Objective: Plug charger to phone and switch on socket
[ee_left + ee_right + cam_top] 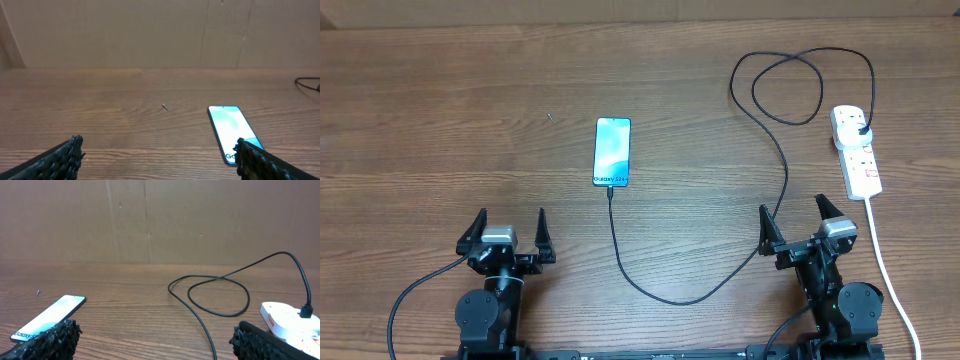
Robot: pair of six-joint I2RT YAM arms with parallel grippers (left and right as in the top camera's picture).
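Charger, long thin black cable: judged limp, light; best gripped at its stiff tip end by slim blue-white phone | left hand, right hand: both spread, empty

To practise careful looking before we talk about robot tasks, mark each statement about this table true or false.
1. The left gripper and right gripper are open and hold nothing. True.
2. The phone lies face down. False: its lit screen faces up.
3. The charger has its black plug sitting in the socket. True.
4. The socket lies left of the phone. False: it lies to the right, near the right gripper.
5. The charger cable forms a loop on the table. True.
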